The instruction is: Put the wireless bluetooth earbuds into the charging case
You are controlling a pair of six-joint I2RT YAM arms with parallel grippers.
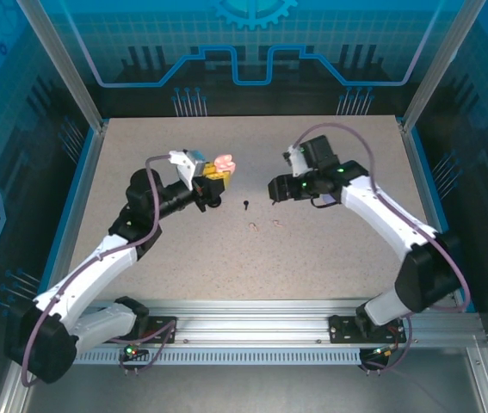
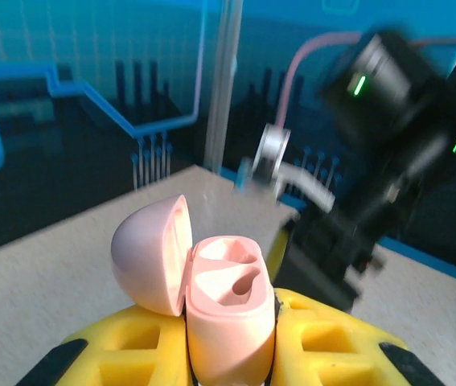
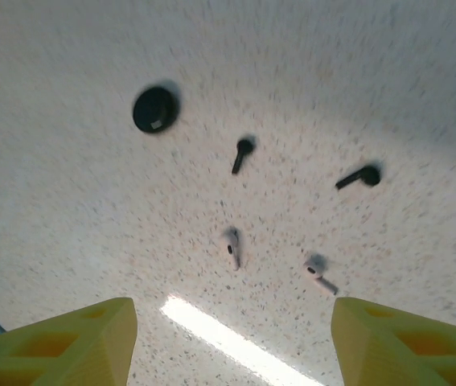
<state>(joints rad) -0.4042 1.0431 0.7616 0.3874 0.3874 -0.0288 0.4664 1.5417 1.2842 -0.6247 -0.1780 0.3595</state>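
- While the pale earbuds (image 3: 232,245) and black earbuds (image 3: 242,153) lay loose on the tabletop (image 3: 372,64) near a black round case (image 3: 155,108), none was held, so picking one up looked like the step in hand.
- Off the tabletop, the pink charging case (image 2: 228,314), lid (image 2: 151,253) open, sat clamped in the left tool (image 2: 232,346).
- Above the buds hung the right tool (image 3: 232,314), fingers apart and empty; next it needed lowering squarely over a pale stem.
- Left wrist view gave the case's wells (image 2: 223,273), apparently empty, too small to read from above.
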